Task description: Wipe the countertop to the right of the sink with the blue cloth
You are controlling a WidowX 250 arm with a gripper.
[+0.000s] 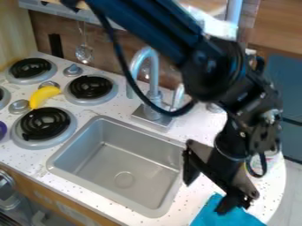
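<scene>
Spreading across most of the view, the white speckled table ends in a straight front edge at lower left and a rounded edge at right. The black arm comes in from the top and bends downward beyond the faucet. Set into the table, the gray sink has a raised rim all around and a round drain in its floor. The black pincer stands wide open, its fingers well parted, with one near the sink's right rim and the other over the blue cloth. Between that rim and the rounded edge runs a strip of table, with the pincer above it.

Black coil burners occupy the left side, the nearest one close to the sink's left corner. Behind the sink rises the metal faucet, its spout curving toward the burners and narrowing the room on that side. The blue cloth lies at the bottom of the view, beside the sink's near right corner and by the table's edge. The yellow banana rests among the burners, beside the gray knobs.
</scene>
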